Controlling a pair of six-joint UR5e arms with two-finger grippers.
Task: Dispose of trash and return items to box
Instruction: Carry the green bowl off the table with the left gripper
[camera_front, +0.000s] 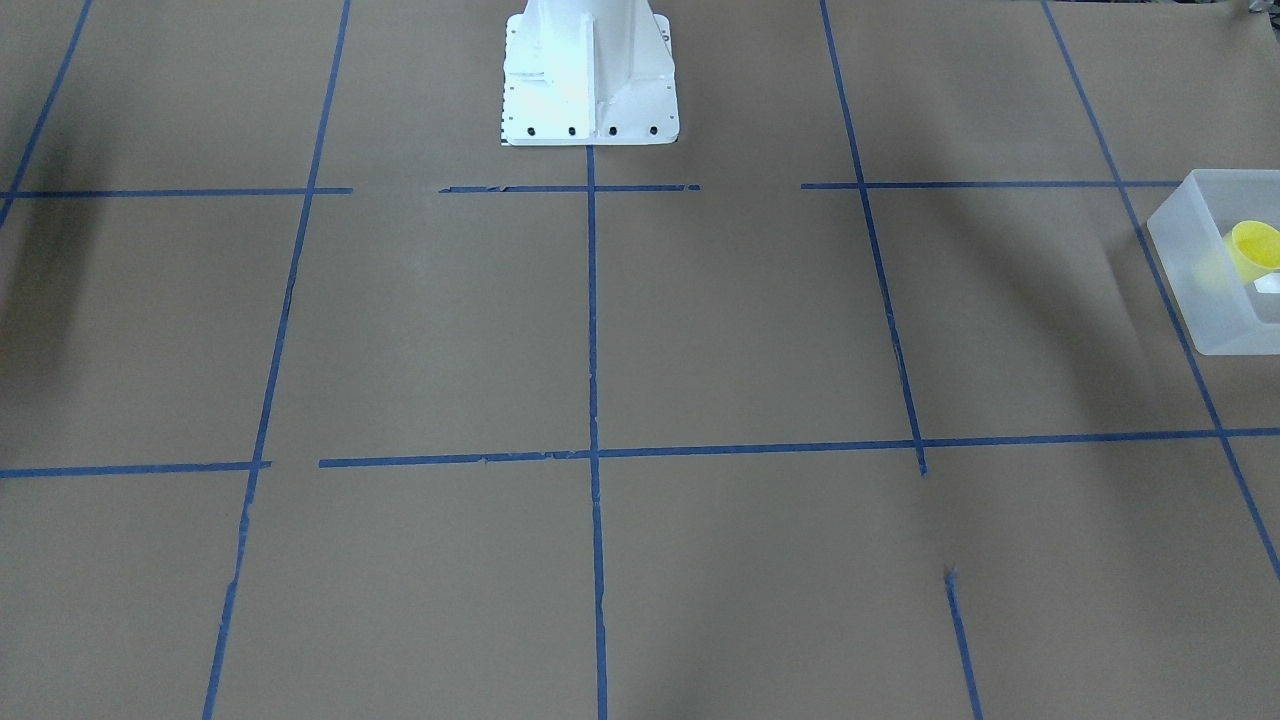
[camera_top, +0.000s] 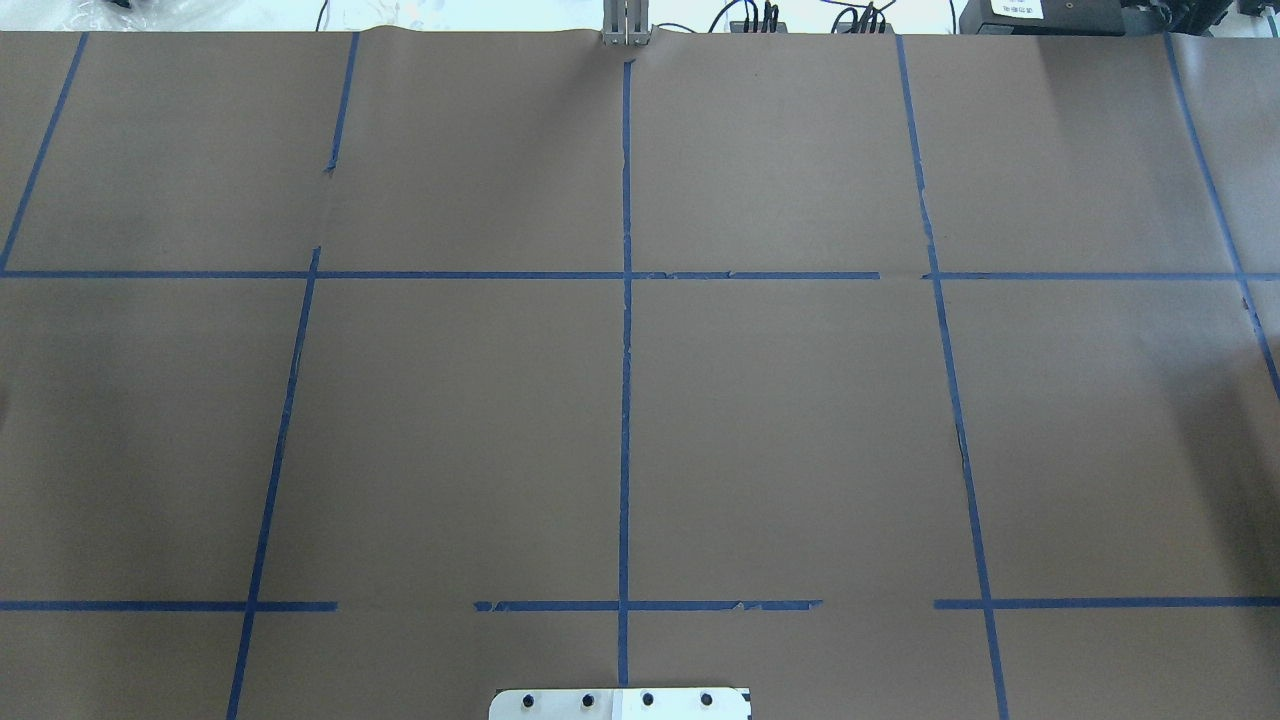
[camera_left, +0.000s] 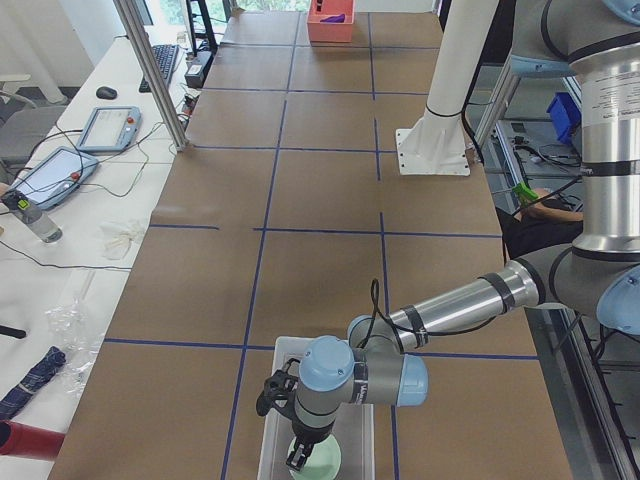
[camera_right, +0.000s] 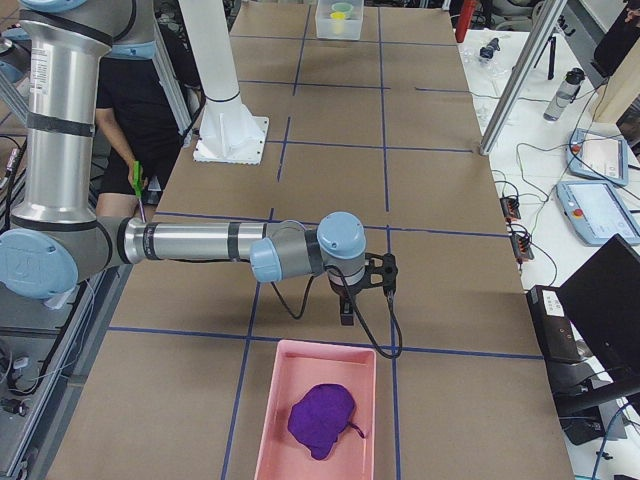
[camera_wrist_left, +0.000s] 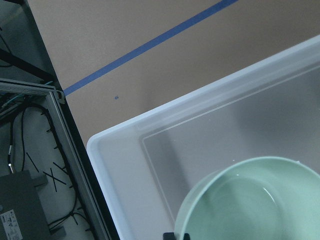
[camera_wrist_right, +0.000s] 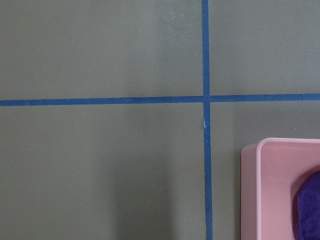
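Note:
The translucent box sits at the table's end on my left side. A yellow cup lies tilted inside it. In the exterior left view my left gripper hangs over the box, at the edge of a pale green bowl. The left wrist view shows the bowl inside the box, with my fingertips about half open at its rim. My right gripper hovers over the bare table just short of a pink bin. I cannot tell whether it is open or shut.
The pink bin holds a crumpled purple object; its corner shows in the right wrist view. The white robot base stands at the table's middle edge. Blue tape lines cross the brown table. An operator's desk with tablets runs along the far side.

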